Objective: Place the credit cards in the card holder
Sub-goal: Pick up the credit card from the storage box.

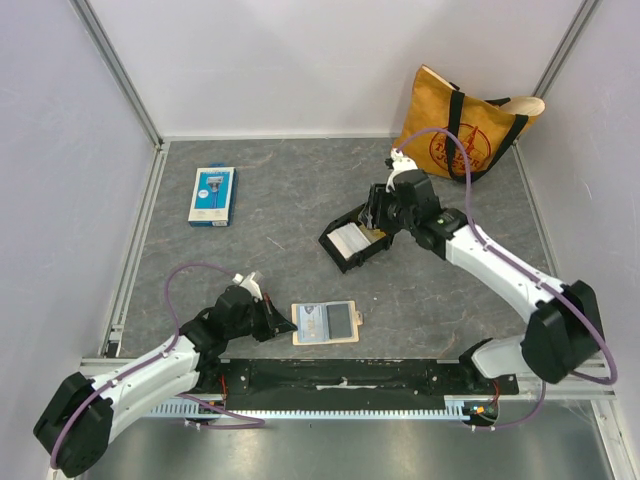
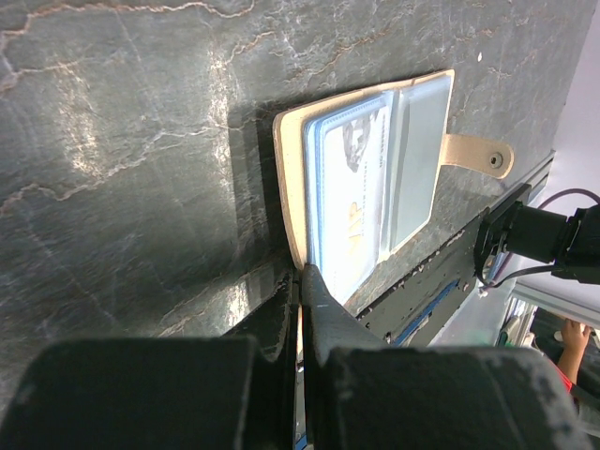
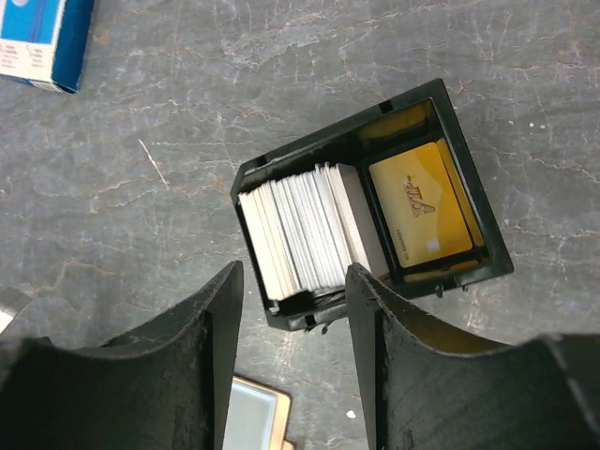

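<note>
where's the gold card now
In the right wrist view the gold card sits in the right compartment of the tray, beside the white card stack, beyond the right tool.

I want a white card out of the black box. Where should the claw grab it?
Probably by its top edge, from straight above. The white cards stand on edge, packed together in the tray, so only the upper edges are free; the walls block the sides.

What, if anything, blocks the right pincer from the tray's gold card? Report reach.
Probably yes. The right pincer hangs open above the black tray, and the gold card lies uncovered beside the white cards; its walls may hamper gripping.
</note>
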### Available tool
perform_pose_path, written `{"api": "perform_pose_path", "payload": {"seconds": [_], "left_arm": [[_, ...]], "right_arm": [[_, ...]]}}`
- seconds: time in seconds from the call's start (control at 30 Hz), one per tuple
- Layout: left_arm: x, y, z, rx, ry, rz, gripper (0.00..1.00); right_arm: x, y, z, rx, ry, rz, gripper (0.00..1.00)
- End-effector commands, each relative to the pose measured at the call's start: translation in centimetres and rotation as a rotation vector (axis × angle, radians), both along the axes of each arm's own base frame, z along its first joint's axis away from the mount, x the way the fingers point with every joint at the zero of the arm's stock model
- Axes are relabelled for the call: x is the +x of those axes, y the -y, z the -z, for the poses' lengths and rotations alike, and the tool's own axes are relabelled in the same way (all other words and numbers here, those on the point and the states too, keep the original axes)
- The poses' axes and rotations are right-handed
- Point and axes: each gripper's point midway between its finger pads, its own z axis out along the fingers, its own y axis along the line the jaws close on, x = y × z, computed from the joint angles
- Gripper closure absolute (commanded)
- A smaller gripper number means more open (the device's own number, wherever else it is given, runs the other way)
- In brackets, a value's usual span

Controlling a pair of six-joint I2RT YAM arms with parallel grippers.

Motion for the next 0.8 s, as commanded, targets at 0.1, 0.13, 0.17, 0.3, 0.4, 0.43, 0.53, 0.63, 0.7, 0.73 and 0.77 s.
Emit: {"api": "perform_pose_path", "payload": {"seconds": [0.1, 0.13, 0.17, 0.3, 0.4, 0.43, 0.53, 0.63, 0.7, 0.73, 0.77], "left_arm": [[0.4, 0.3, -0.8, -0.016, 0.013, -0.004, 0.98], [0.4, 0.3, -0.8, -0.015, 0.012, -0.003, 0.98], [0.3, 0.3, -0.8, -0.014, 0.011, -0.003, 0.98], [0.4, 0.3, -0.8, -0.005, 0.010, -0.001, 0.98], [0.5, 0.3, -0.9, -0.001, 0.013, 0.000, 0.98], [0.6, 0.3, -0.8, 0.003, 0.013, -0.001, 0.98], [0.6, 0.3, -0.8, 0.009, 0.011, 0.002, 0.98], [0.7, 0.3, -0.6, 0.015, 0.007, 0.004, 0.98], [0.7, 0.4, -0.6, 0.014, 0.007, 0.007, 0.98], [0.7, 0.4, -0.6, 0.016, 0.007, 0.008, 0.98], [0.7, 0.5, -0.6, 0.016, 0.008, 0.009, 0.98]], "right_arm": [[1.9, -0.9, 2.8, -0.029, -0.097, -0.142, 0.40], [2.4, -0.9, 3.2, -0.030, -0.104, -0.141, 0.39], [2.7, -0.9, 3.9, -0.036, -0.123, -0.139, 0.39], [4.3, -1.0, 5.3, -0.055, -0.143, -0.148, 0.36], [5.2, -1.4, 6.0, -0.064, -0.150, -0.170, 0.34], [5.5, -1.5, 6.3, -0.065, -0.157, -0.172, 0.33], [6.0, -1.7, 7.9, -0.077, -0.190, -0.184, 0.30], [6.3, -1.7, 9.0, -0.087, -0.209, -0.179, 0.28], [6.5, -1.7, 9.6, -0.091, -0.220, -0.182, 0.27], [6.4, -1.7, 9.9, -0.095, -0.228, -0.185, 0.27], [6.5, -1.6, 10.2, -0.098, -0.231, -0.184, 0.26]]}}
